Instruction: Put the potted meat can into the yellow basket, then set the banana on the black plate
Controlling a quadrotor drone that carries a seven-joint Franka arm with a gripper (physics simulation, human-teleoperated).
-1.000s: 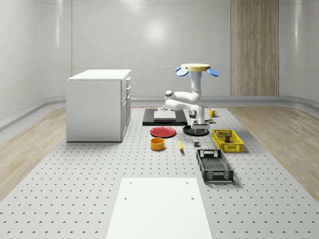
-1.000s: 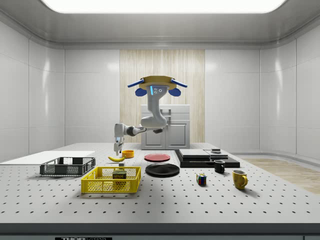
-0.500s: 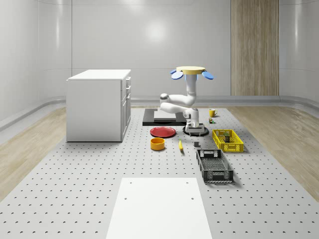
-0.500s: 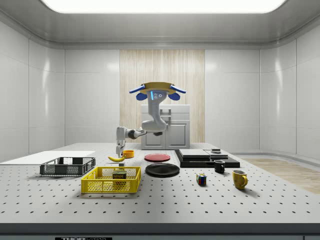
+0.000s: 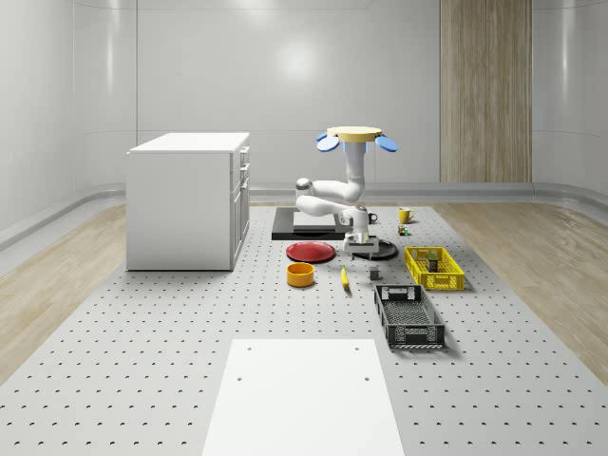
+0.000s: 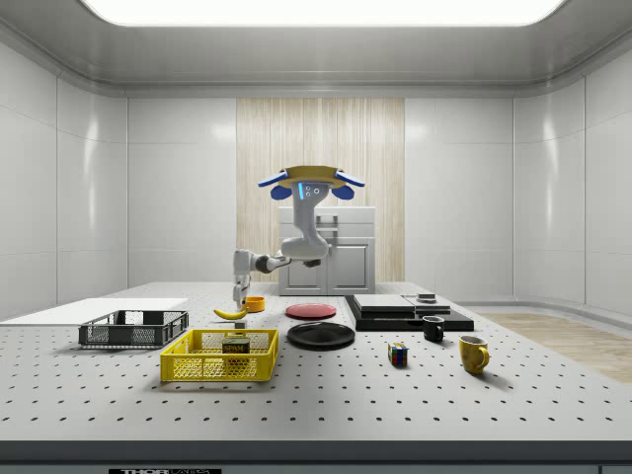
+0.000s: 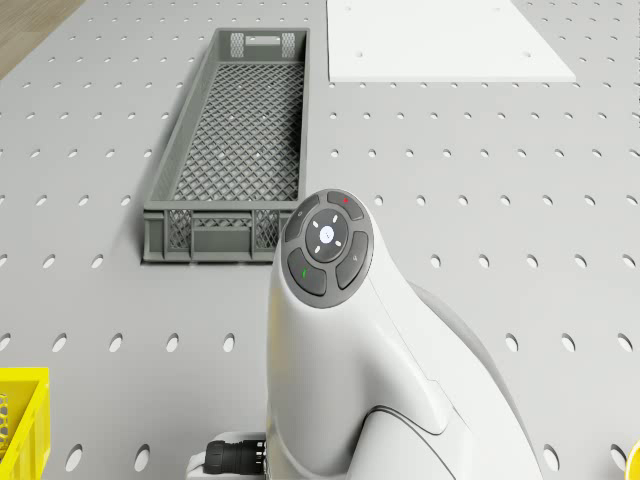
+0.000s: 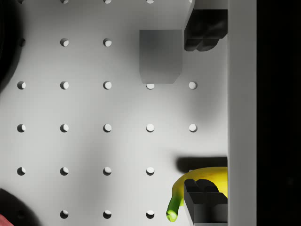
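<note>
Hovering above the black plate (image 5: 378,250), the drone (image 5: 356,139) hangs its gripper (image 8: 205,117) spread wide over the table (image 5: 190,313). The banana (image 8: 200,181) sits by the finger (image 8: 202,200) at 6 o'clock of the claw in the wrist view, not gripped.

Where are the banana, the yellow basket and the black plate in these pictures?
banana (image 6: 231,313): side view, middle of the fruit.
yellow basket (image 6: 219,367): side view, near wall of the mesh.
black plate (image 6: 321,336): side view, bare top surface.
</note>
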